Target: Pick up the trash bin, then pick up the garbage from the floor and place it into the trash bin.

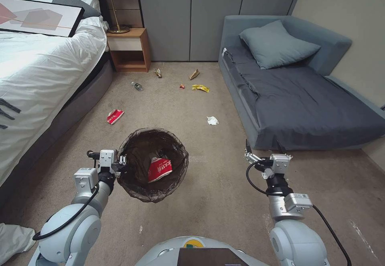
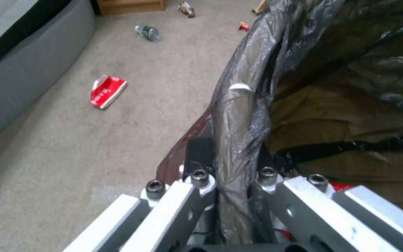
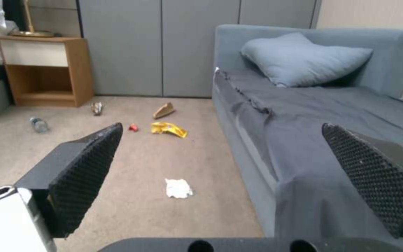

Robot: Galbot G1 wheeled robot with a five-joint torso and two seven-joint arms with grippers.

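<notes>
The trash bin (image 1: pixel 138 190), a round bucket lined with a dark bag, hangs in front of me with a red-and-white packet (image 1: pixel 159 169) inside. My left gripper (image 1: pixel 120 162) is shut on its bag-covered rim (image 2: pixel 239 105). My right gripper (image 1: pixel 263 146) stands open and holds nothing, its black pads (image 3: pixel 82 175) wide apart. Garbage lies on the floor (image 1: pixel 224 202): a red-and-white packet (image 1: pixel 114 116), a white tissue (image 1: pixel 212 120), a yellow wrapper (image 1: pixel 200 88), a brown paper scrap (image 1: pixel 194 74), a small bottle (image 1: pixel 137 85) and another wrapper (image 1: pixel 158 73).
A white-sheeted bed (image 1: pixel 40 77) runs along the left, with a wooden nightstand (image 1: pixel 129 49) behind it. A grey sofa (image 1: pixel 304 101) takes up the right side. Grey cabinet doors (image 1: pixel 192 17) close the back. A white cloth (image 1: pixel 14 238) lies at the lower left.
</notes>
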